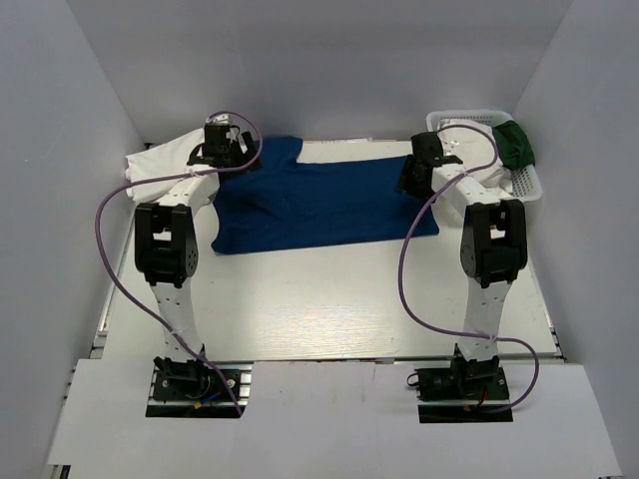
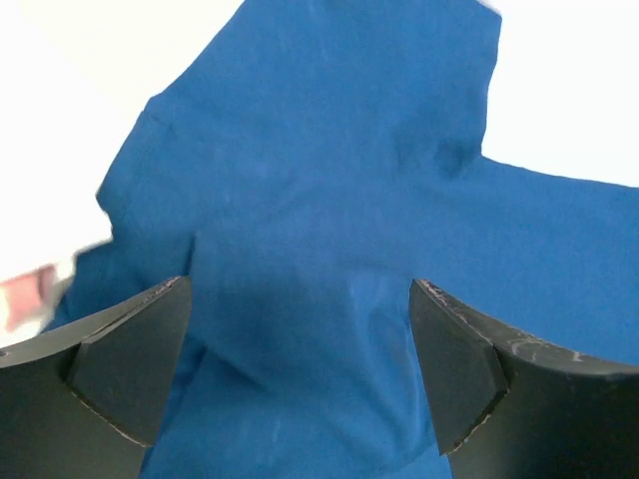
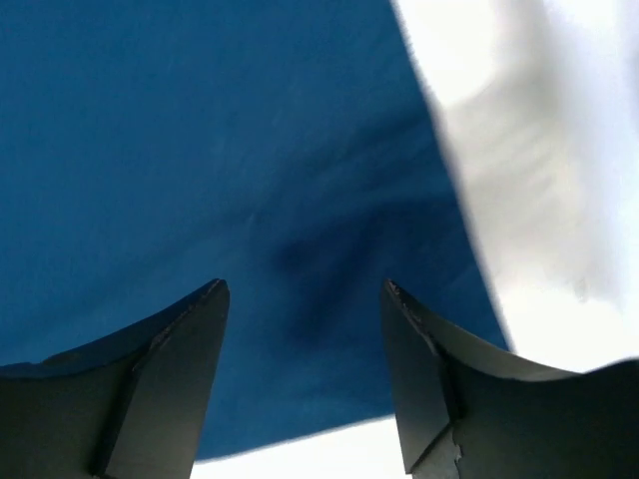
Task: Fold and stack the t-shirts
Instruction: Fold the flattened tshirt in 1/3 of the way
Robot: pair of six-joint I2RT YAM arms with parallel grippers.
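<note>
A royal-blue t-shirt (image 1: 319,205) lies spread across the far middle of the table; its printed graphic does not show. My left gripper (image 1: 240,165) is open just above its far left part, near a sleeve (image 2: 329,230). My right gripper (image 1: 407,183) is open above the shirt's right edge (image 3: 300,200); the jaws stand apart with cloth below them. A white t-shirt (image 1: 160,165) lies folded at the far left. A dark green shirt (image 1: 516,145) hangs on the white basket. A bit of pale pink cloth (image 2: 22,297) shows at the left edge of the left wrist view.
A white plastic lattice basket (image 1: 527,185) stands at the far right corner with white cloth in it. Grey walls close in the table on three sides. Purple cables loop from both arms.
</note>
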